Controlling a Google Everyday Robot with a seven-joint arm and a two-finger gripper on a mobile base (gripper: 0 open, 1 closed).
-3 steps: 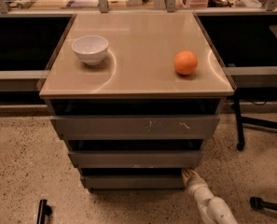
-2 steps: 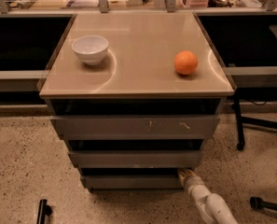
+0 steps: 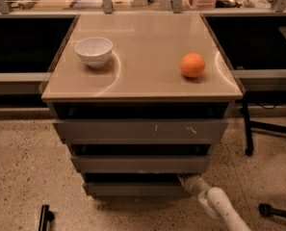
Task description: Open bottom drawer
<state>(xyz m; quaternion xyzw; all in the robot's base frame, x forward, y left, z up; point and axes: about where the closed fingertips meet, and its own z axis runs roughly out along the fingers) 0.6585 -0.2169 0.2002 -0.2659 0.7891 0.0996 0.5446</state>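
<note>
Tan table point(image 3: 142, 81) is sitting on a speckled floor point(image 3: 22, 177), with a long counter point(image 3: 56, 3) running behind it and dark openings showing under that on both sides. White bowl point(image 3: 93, 51) is sitting back-left on the table top and an orange point(image 3: 192, 65) is sitting on the right side, well apart from the bowl. Three grey drawers are stacking under the top: a scratched top drawer point(image 3: 140, 130), a middle drawer point(image 3: 140, 163), and the bottom drawer point(image 3: 133, 189) lying lowest, just above the floor, its front sitting set back under the middle one. A black chair leg point(image 3: 247, 129) is standing right of the table, and a small black object point(image 3: 45, 216) is lying on the floor at lower left. White arm point(image 3: 224, 208) is reaching in from lower right. The tool point(image 3: 187, 180) is sitting at the right end of the bottom drawer, at its upper edge, looking like it is touching there. The tool is shut, but can't tell whether it is gripping anything.
</note>
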